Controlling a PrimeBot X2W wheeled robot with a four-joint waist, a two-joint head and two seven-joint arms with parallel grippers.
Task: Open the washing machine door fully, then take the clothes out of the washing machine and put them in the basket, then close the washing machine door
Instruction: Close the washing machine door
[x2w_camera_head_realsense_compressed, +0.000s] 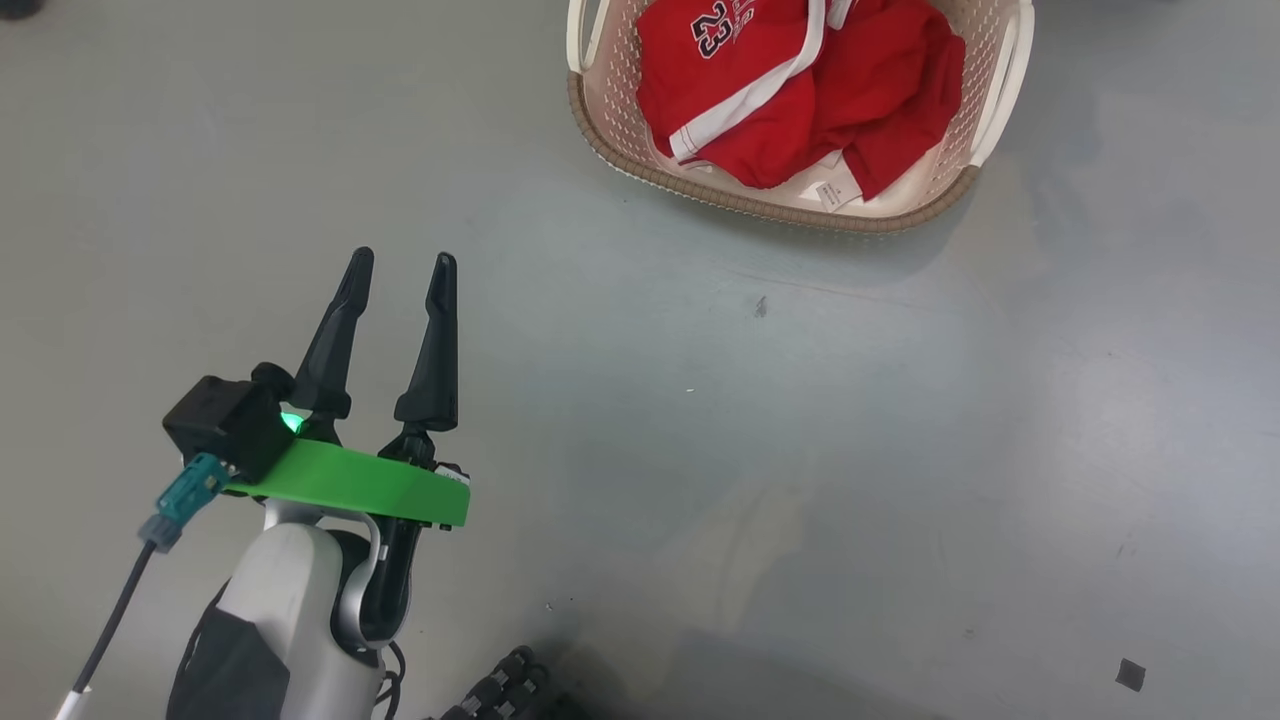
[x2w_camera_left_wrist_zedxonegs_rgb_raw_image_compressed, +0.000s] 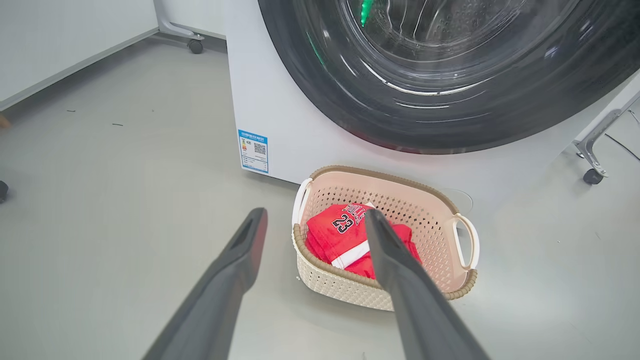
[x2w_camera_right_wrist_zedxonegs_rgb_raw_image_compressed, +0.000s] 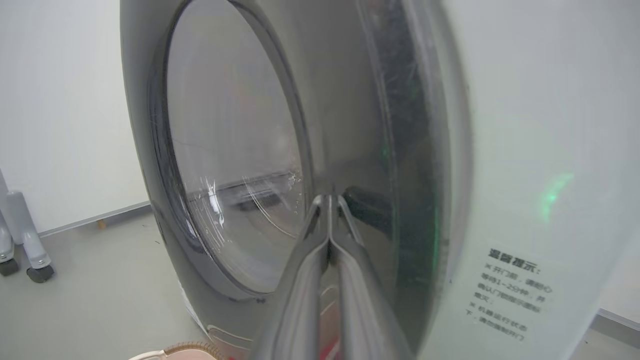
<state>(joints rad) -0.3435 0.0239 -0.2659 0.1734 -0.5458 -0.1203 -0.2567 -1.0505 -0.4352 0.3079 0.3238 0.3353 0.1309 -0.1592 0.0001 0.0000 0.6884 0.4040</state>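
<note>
Head view: basket (x2w_camera_head_realsense_compressed: 615, 110) holds red clothes (x2w_camera_head_realsense_compressed: 800, 90); left fingers (x2w_camera_head_realsense_compressed: 338, 330) apart, empty; right fingers (x2w_camera_right_wrist_zedxonegs_rgb_raw_image_compressed: 302, 280) pressed together.

left gripper (x2w_camera_head_realsense_compressed: 403, 258) wide, right gripper (x2w_camera_right_wrist_zedxonegs_rgb_raw_image_compressed: 330, 199) tight

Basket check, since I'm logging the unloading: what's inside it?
Red clothes with white trim, one numbered 23, piled in the basket. Whatever lies beneath the pile is covered.

Lab-like room: bare grey floor (x2w_camera_head_realsense_compressed: 900, 450), castored stand legs (x2w_camera_left_wrist_zedxonegs_rgb_raw_image_compressed: 593, 175).
</note>
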